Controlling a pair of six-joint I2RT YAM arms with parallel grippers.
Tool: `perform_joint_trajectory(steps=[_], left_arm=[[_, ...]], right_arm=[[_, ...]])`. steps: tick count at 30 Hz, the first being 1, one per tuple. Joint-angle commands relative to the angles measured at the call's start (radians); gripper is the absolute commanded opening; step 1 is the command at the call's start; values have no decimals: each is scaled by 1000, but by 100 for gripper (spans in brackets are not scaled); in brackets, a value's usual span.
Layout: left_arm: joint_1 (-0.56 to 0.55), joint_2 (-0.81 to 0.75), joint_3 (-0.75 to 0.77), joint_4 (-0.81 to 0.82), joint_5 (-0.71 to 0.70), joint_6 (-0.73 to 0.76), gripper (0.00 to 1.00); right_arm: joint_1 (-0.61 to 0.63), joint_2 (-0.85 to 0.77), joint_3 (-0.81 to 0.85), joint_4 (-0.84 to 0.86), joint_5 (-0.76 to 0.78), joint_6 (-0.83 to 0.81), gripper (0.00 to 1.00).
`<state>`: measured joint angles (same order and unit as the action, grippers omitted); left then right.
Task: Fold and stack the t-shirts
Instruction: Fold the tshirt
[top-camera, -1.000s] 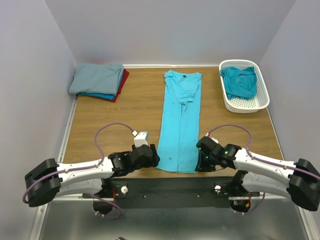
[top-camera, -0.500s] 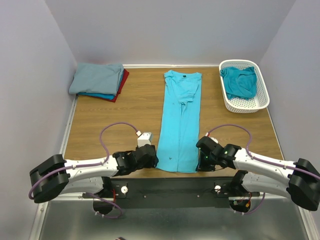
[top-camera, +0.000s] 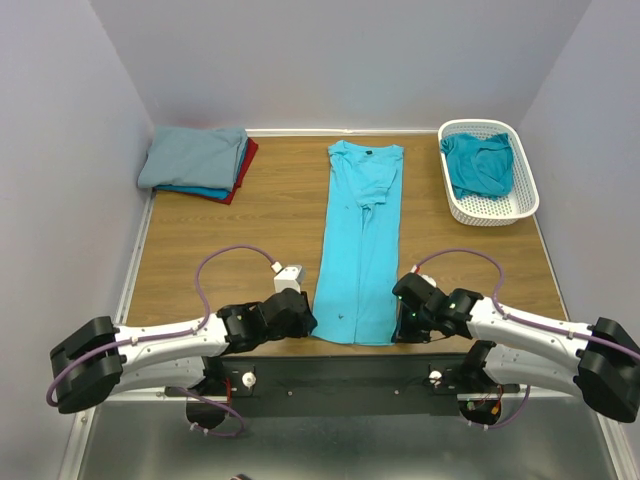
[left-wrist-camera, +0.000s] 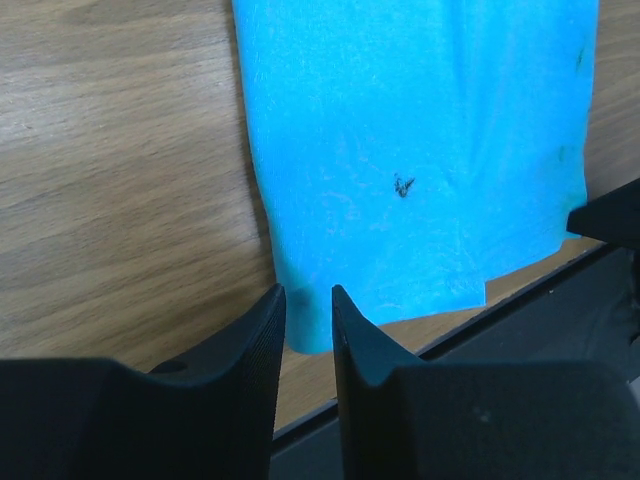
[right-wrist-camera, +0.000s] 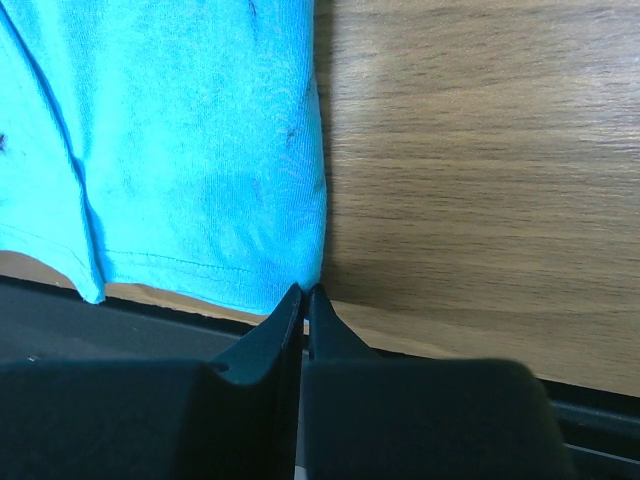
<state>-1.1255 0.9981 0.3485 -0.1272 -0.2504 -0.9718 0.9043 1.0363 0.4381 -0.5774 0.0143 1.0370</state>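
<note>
The bright turquoise t-shirt (top-camera: 360, 240) lies flat as a long narrow strip down the middle of the table, collar at the far end. My left gripper (top-camera: 305, 322) is at its near left hem corner. In the left wrist view the jaws (left-wrist-camera: 309, 295) stand a narrow gap apart, with that corner of the tee (left-wrist-camera: 420, 150) showing between the tips. My right gripper (top-camera: 400, 325) is at the near right hem corner. In the right wrist view its jaws (right-wrist-camera: 304, 292) are pressed together on the very corner of the cloth (right-wrist-camera: 180, 150).
A stack of folded t-shirts (top-camera: 198, 162), grey-blue on top with blue and red below, sits at the back left. A white lattice basket (top-camera: 520, 205) at the back right holds a crumpled teal t-shirt (top-camera: 480, 165). The black base strip (top-camera: 340, 370) runs along the table's near edge.
My left jaws have narrowed round the left hem corner, and the left arm shifted slightly. My right jaws have closed onto the right hem corner. The shirt has not moved.
</note>
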Motion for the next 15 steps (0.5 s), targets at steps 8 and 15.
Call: perform_joint_trajectory(steps=[8, 15], left_arm=[[3, 23, -9, -35, 54, 2, 33], [0, 37, -9, -28, 74, 1, 33]], right_arm=[[10, -21, -24, 4, 38, 3, 9], [10, -19, -25, 2, 38, 3, 9]])
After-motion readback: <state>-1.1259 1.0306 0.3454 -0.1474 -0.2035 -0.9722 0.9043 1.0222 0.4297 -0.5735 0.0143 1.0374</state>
